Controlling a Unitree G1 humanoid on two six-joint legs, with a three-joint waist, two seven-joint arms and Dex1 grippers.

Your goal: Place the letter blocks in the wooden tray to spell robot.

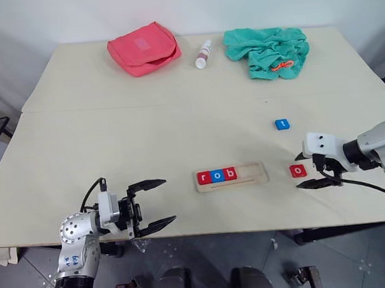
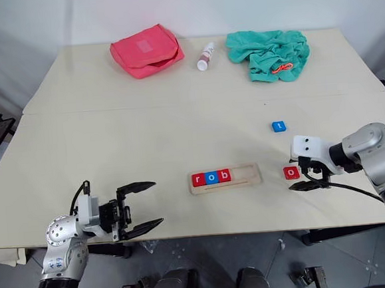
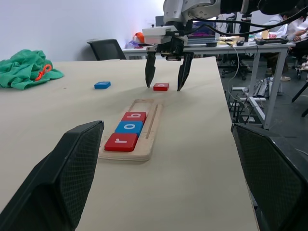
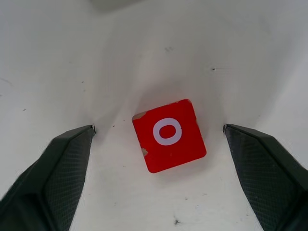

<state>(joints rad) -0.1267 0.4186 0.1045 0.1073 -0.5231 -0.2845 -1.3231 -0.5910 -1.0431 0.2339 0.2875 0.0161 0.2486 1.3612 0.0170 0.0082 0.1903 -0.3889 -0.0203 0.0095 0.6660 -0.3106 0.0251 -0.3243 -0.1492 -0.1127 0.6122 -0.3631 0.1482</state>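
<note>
My right gripper is over the red "o" block, fingers spread wide on either side, not touching it; block flat on the table, just right of the wooden tray; tray holds r, o, b at its left end; blue "t" block lies apart, further back; left gripper wide open, empty
</note>
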